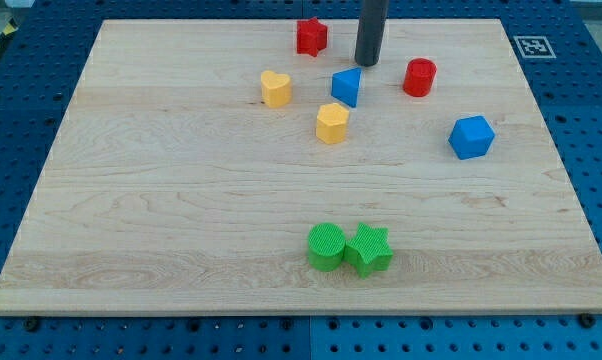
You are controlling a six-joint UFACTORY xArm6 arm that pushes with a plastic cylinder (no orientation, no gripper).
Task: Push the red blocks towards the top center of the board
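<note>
A red star block (311, 36) sits near the view's top centre of the wooden board (161, 200). A red cylinder (419, 77) sits to the right of it, a little lower. My tip (367, 63) is between the two red blocks, apart from both, to the left of the red cylinder and just above a blue block (347, 87).
A yellow heart block (275, 88) and a yellow hexagon block (332, 123) lie left of and below the blue block. A blue cube-like block (471, 137) is at the right. A green cylinder (327, 246) and a green star (369, 249) touch near the bottom centre.
</note>
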